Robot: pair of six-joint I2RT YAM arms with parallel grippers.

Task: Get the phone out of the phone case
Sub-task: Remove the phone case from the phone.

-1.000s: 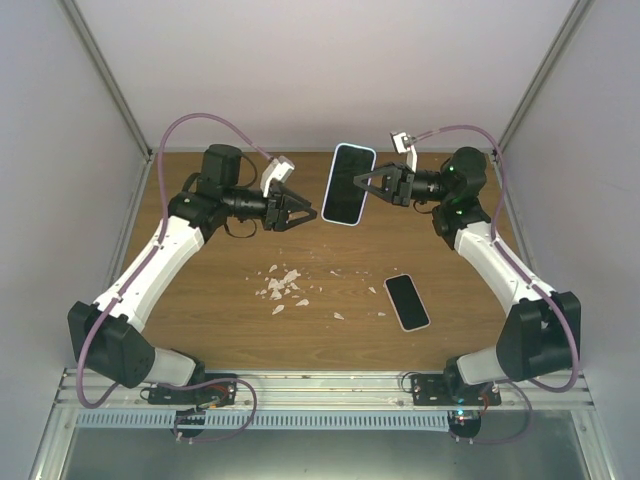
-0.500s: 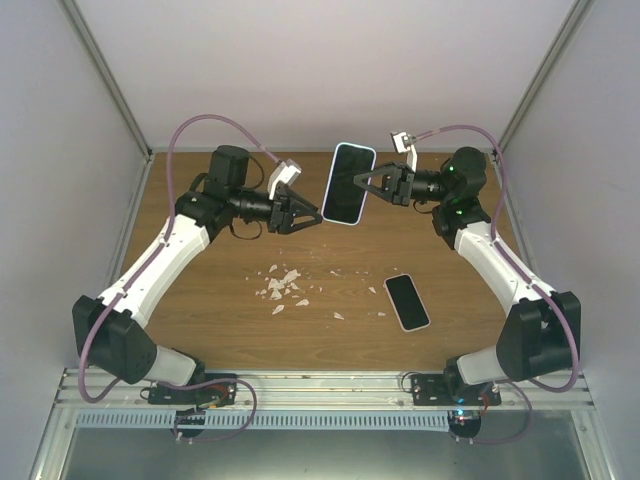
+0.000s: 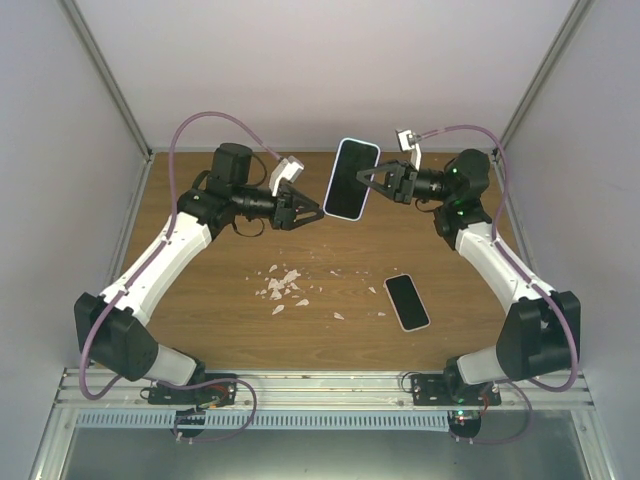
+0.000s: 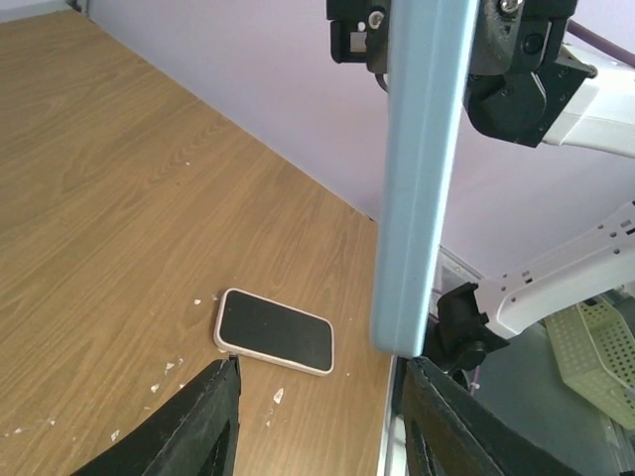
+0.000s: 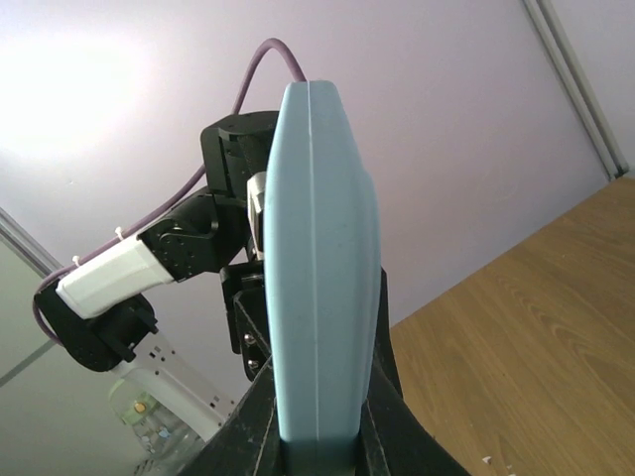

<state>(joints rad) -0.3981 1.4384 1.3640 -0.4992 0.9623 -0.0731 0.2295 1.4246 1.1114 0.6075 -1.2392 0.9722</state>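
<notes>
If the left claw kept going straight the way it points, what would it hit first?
Probably the cased phone in the right gripper: its edge stands straight ahead of the left gripper, though depth is unclear.

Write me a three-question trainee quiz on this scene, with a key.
1. Multiple choice: what holds the light-blue cased phone up off the table? A) left gripper B) right gripper C) neither
2. True or false: a second phone lies flat on the table, dark face up.
3. Fill in: the left gripper's jaws stand ____, with nothing between them.
Key: 1 B; 2 true; 3 open.
</notes>
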